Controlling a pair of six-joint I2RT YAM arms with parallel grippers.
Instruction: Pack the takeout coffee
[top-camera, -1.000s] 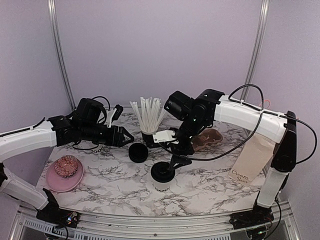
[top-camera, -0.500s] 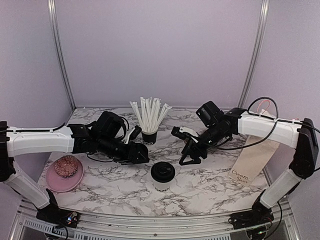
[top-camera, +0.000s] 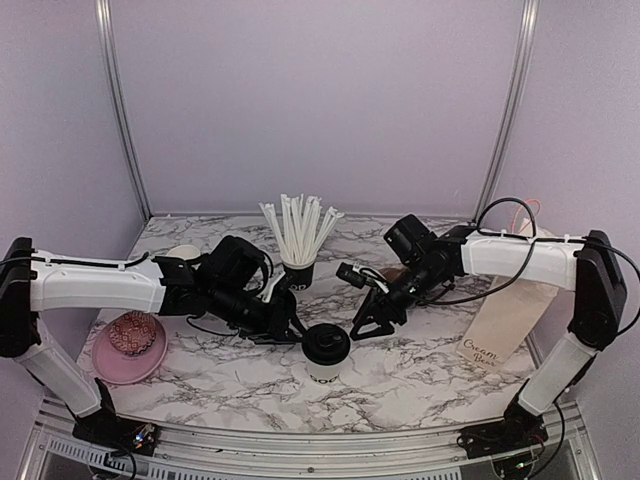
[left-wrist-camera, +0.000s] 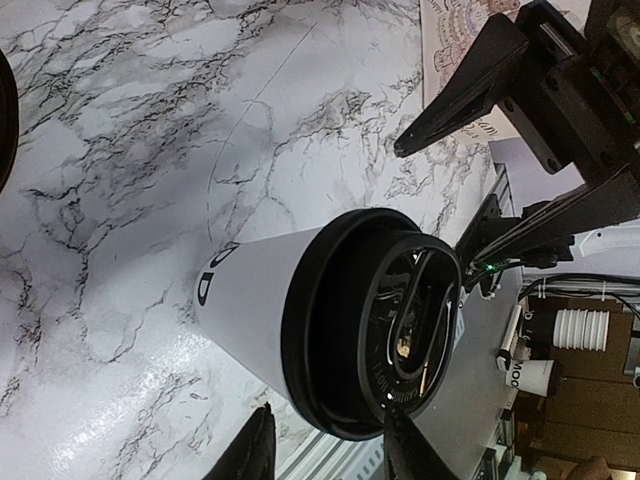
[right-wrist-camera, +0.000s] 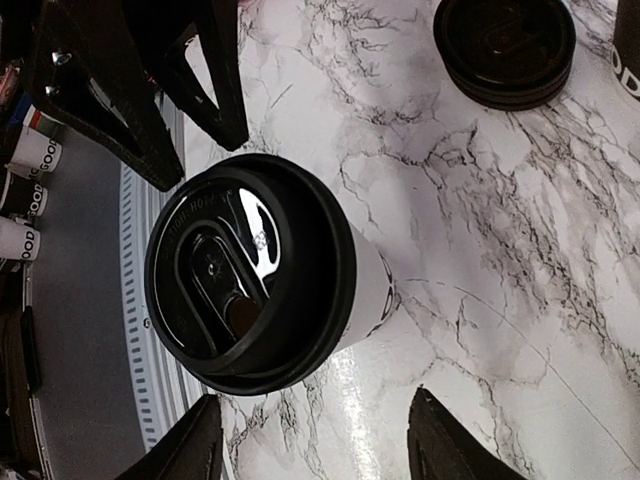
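Straw cup (top-camera: 298, 272), pink plate (top-camera: 118, 369), perhaps bag (top-camera: 505, 320)

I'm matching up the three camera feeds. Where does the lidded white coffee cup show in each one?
Top external: the lidded cup stands front and centre, just below the middle of the picture.
Left wrist: lower centre, large, with its black lid facing the camera.
Right wrist: left of centre, large, with its lid facing the camera.
Shared landmark: the marble tabletop it stands on.
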